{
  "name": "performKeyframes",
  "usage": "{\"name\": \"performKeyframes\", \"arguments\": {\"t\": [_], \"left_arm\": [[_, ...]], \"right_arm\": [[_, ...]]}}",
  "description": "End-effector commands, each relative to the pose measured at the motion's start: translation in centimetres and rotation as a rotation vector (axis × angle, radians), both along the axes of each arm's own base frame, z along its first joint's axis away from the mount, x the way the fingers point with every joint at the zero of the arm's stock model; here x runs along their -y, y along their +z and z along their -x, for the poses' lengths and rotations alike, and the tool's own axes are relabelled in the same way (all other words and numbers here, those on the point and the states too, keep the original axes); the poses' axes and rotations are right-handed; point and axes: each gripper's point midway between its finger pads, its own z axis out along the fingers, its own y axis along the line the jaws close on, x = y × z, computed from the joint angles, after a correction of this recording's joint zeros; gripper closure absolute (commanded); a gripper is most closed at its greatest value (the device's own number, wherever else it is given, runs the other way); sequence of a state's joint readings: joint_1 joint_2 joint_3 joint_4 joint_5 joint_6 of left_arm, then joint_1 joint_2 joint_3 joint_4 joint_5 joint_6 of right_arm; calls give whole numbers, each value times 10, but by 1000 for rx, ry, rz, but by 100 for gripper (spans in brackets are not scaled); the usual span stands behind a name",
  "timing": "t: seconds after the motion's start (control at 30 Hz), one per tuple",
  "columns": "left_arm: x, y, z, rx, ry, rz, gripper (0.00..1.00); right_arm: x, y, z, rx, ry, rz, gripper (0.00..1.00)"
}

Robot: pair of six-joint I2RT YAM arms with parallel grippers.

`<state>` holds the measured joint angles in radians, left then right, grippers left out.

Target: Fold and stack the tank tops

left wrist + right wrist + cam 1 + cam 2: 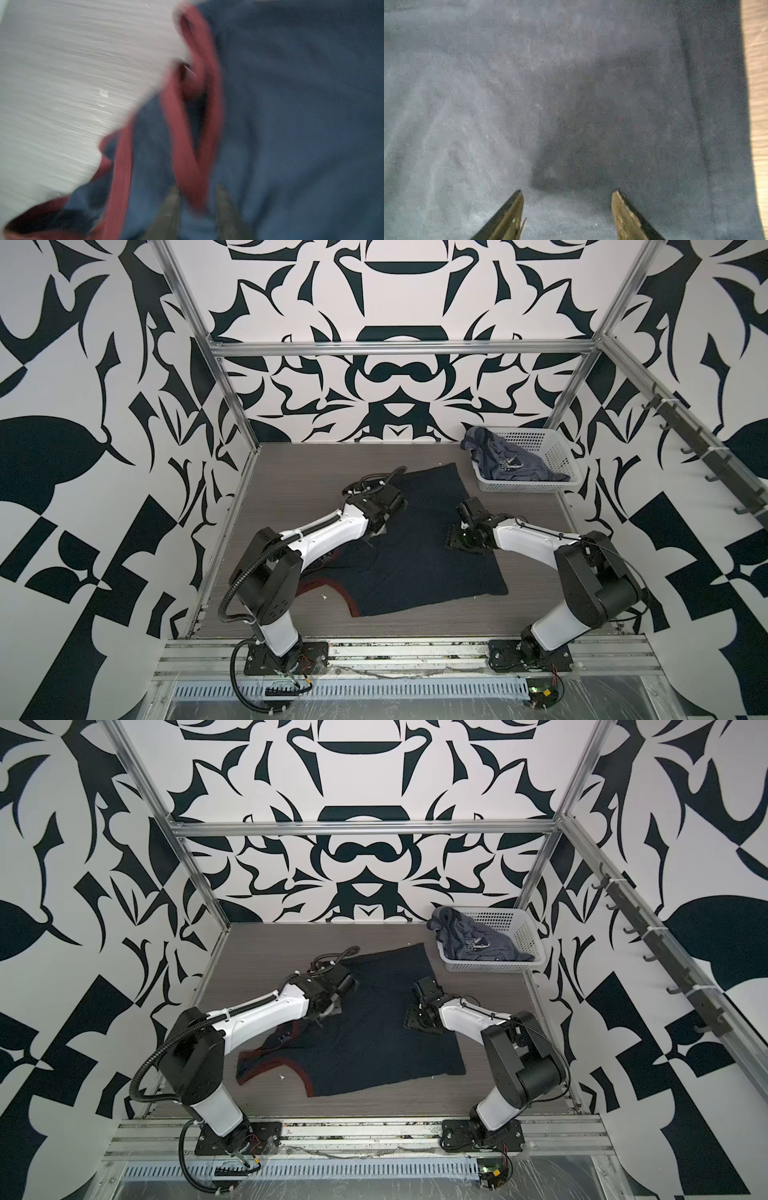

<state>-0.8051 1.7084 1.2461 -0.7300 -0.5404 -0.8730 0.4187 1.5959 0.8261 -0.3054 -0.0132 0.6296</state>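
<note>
1. The dark navy tank top (pixel 415 556) is matt knitted cloth, finely grained and softly creased; its dark-red trim (pixel 187 145) is a flatter, smoother cloth band.
2. The slate-blue tank top (pixel 515 462) is crumpled matt cloth.
3. The white perforated basket (pixel 528 486) is moulded plastic with a faint sheen.
4. The grey desk (pixel 291 472) has a fine, streaked wood-grain finish, matt throughout.
5. The silver frame rail (pixel 399 349) is bare metal with a dull shine.
6. The left arm's white shell (pixel 332 526) is smooth, glossy plastic, while its black ribbed cable hose (pixel 249 569) is matt.
7. The fingers (pixel 622 214) of the right hand (pixel 568 192) look dull olive and scuffed, with black backs.
</note>
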Motion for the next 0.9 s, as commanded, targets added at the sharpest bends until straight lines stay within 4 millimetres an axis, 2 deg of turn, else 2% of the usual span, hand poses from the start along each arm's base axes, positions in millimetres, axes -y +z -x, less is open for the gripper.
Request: {"name": "performKeyframes", "arguments": {"t": [0.0, 0.07, 0.17, 0.3, 0.4, 0.57, 0.73, 0.87], "left_arm": [[31, 3, 21, -58, -79, 100, 45], [27, 16, 19, -47, -85, 107, 37], [-11, 35, 2, -7, 5, 123, 32], [-63, 30, -20, -48, 134, 216, 32], [-88, 22, -34, -81, 191, 268, 33], [-89, 2, -44, -141, 193, 307, 34], [-101, -23, -46, -186, 240, 302, 41], [-98, -36, -48, -211, 238, 323, 41]], "right_arm": [[25, -27, 33, -144, -32, 93, 28], [24, -27, 32, -146, -32, 90, 28], [23, -27, 32, -147, -32, 84, 28], [22, -25, 31, -143, -29, 81, 28], [23, -26, 31, -144, -28, 83, 28], [22, -28, 32, -153, -24, 83, 28], [21, -29, 31, -155, -23, 80, 28], [21, -30, 32, -156, -22, 82, 28]]}}
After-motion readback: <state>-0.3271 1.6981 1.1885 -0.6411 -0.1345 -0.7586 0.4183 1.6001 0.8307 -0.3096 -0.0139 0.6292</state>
